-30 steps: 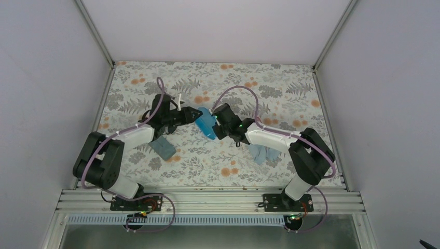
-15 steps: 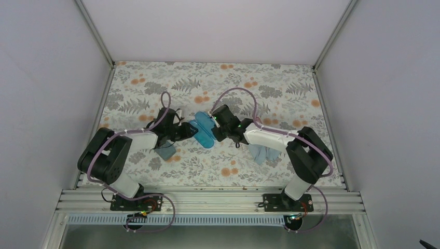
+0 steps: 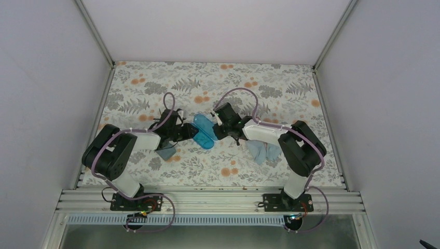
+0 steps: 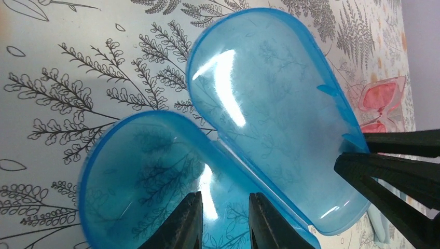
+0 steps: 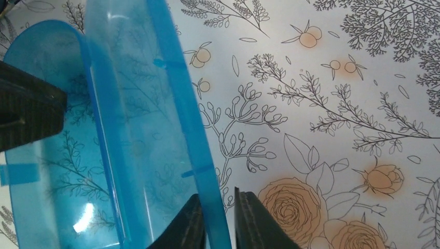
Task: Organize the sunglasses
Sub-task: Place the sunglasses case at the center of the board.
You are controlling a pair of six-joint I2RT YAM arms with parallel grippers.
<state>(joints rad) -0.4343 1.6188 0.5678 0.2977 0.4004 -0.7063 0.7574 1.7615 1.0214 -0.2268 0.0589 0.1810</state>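
Blue case (image 3: 203, 133), open, is pinched by right jaws, arms reaching inward.

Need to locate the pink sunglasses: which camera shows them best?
Left wrist: the pink sunglasses lie in plain sight beyond the open blue case. The top and right wrist views show nothing recognisable of them.

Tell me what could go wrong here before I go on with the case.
One: the open blue case has a rim between the fingers of the right gripper only; a hard pull could strain the case, or a thin rim could slip out. Two: the pink sunglasses lie on the table just beyond the case; a swing of the case might knock them.
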